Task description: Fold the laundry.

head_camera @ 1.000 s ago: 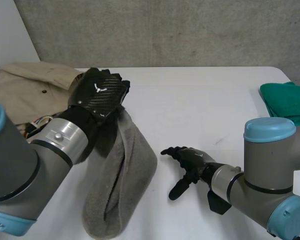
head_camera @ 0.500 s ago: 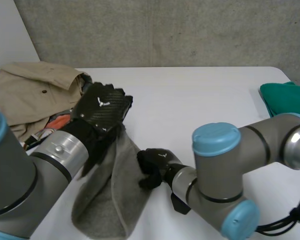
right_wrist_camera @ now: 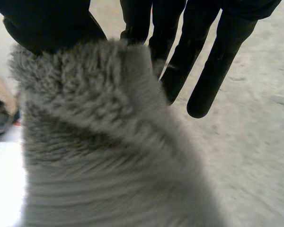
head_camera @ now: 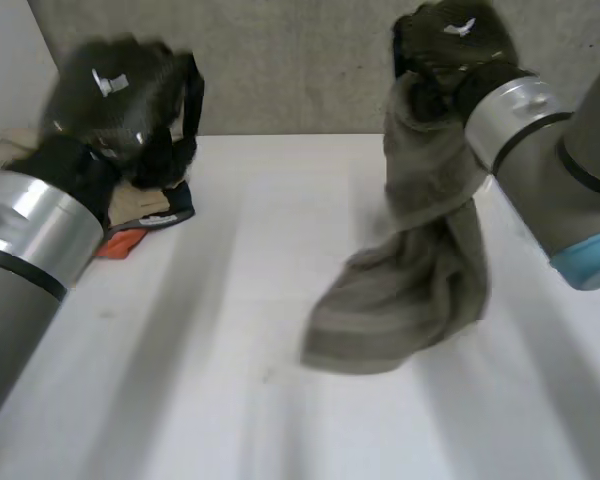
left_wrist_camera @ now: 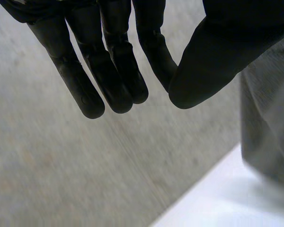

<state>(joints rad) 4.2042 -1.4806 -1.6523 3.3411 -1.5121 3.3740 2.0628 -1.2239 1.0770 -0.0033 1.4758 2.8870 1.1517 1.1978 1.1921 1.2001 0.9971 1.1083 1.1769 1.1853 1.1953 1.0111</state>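
Note:
My right hand (head_camera: 450, 42) is raised high at the right, shut on the top of a grey towel (head_camera: 410, 290). The towel hangs down in a bunch, its lower end trailing on the white table (head_camera: 230, 400). In the right wrist view the fuzzy towel (right_wrist_camera: 109, 156) is pinched between the thumb and the fingers (right_wrist_camera: 201, 61). My left hand (head_camera: 110, 95) is up at the left, apart from the towel. Its fingers (left_wrist_camera: 109, 61) meet the thumb with nothing between them, and the towel (left_wrist_camera: 267, 127) hangs beside them.
A pile of other laundry (head_camera: 145, 208), beige with dark and orange bits, lies at the table's back left behind my left arm. A concrete wall (head_camera: 280, 60) stands behind the table.
My right hand closed on the towel and swung it up to the right. My left hand let go of the towel and rose to the left.

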